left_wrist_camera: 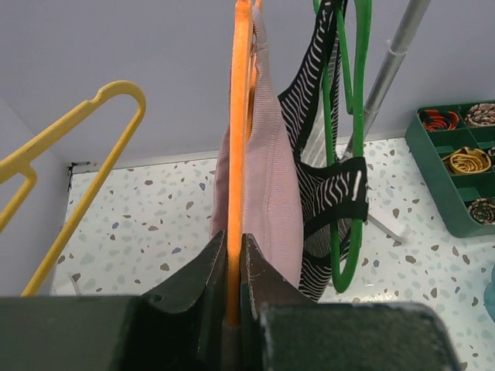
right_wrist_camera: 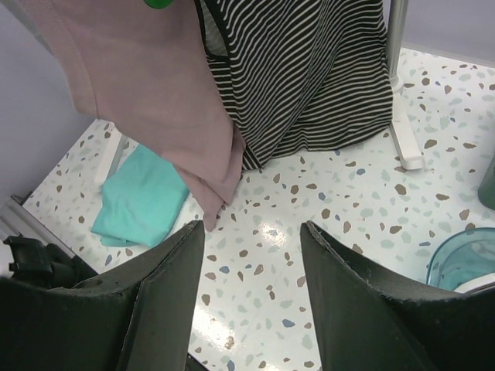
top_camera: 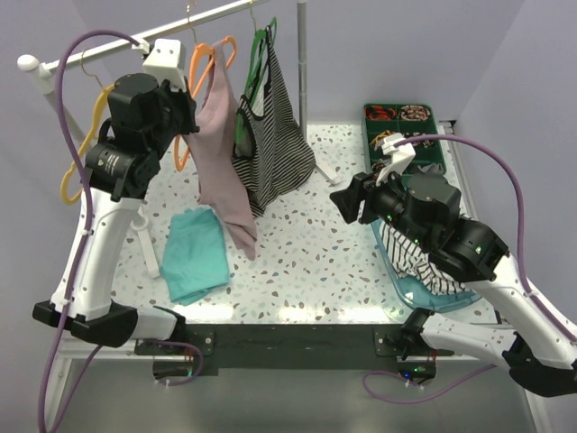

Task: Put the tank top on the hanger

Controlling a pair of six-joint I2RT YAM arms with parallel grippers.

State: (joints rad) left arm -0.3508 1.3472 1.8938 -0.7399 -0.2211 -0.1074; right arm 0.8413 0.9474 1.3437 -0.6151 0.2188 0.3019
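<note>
Left arm (top_camera: 117,171) raised high, jaws pinching the hanger (left_wrist_camera: 234,193) — right arm (top_camera: 451,236) a little lower, jaws spread

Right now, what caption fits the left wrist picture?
Left tool pinches the orange hanger, with the pink top hanging on it.

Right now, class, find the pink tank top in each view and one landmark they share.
Top external: tank top hangs left of centre.
Left wrist: tank top at centre, against the orange hanger.
Right wrist: tank top fills the upper left.
Shared landmark: striped top, just right of it everywhere.
</note>
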